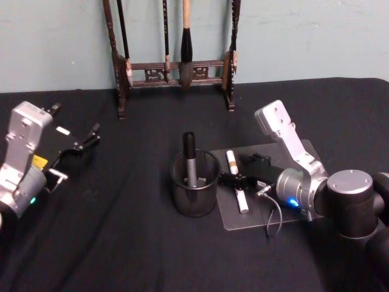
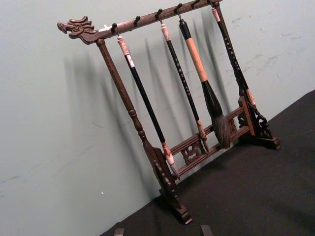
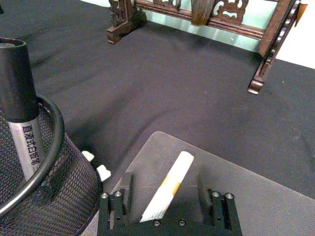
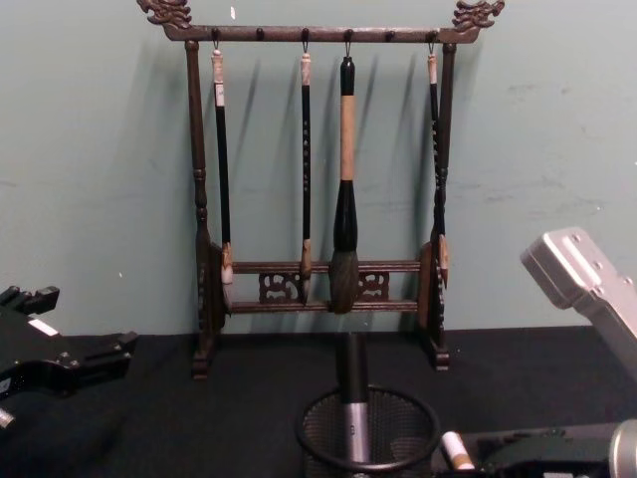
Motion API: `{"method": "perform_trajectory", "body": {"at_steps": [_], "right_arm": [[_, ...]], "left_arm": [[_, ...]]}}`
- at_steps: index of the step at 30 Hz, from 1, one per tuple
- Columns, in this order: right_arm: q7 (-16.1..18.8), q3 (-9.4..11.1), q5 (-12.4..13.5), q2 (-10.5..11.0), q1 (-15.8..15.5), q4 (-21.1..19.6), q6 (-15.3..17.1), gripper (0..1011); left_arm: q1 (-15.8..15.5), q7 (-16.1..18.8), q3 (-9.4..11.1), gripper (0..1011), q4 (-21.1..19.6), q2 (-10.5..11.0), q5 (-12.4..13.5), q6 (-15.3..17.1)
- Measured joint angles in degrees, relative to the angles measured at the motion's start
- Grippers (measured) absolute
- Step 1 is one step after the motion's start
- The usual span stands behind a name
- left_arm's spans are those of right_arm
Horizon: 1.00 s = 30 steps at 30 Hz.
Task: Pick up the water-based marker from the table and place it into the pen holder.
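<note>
the right gripper sits low just right of the pen holder, its claw spread wide astride the water-based marker, a white barrel with an orange band lying flat on the grey mat and touching neither finger. a grey whiteboard pen with a black cap stands inside the holder. the left gripper hangs well left of the holder, claw parted. the wooden brush rack stands behind the holder.

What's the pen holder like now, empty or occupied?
Occupied: a grey marker with a black cap stands inside the pen holder, poking above its rim.
</note>
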Motion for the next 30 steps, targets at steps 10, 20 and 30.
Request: {"method": "perform_trajectory", "body": {"at_steps": [10, 20, 30], "right_arm": [[-0.05, 0.00, 0.08, 0.00, 0.00, 0.00, 0.08, 570], [-0.04, 0.00, 0.12, 0.00, 0.00, 0.00, 0.13, 246], [-0.04, 0.00, 0.14, 0.00, 0.00, 0.01, 0.14, 178]], "left_arm": [[0.00, 0.00, 0.00, 1001, 0.00, 0.00, 0.00, 0.00], [0.00, 0.00, 0.00, 1001, 0.00, 0.00, 0.00, 0.00], [0.00, 0.00, 0.00, 1001, 0.00, 0.00, 0.00, 0.00]]}}
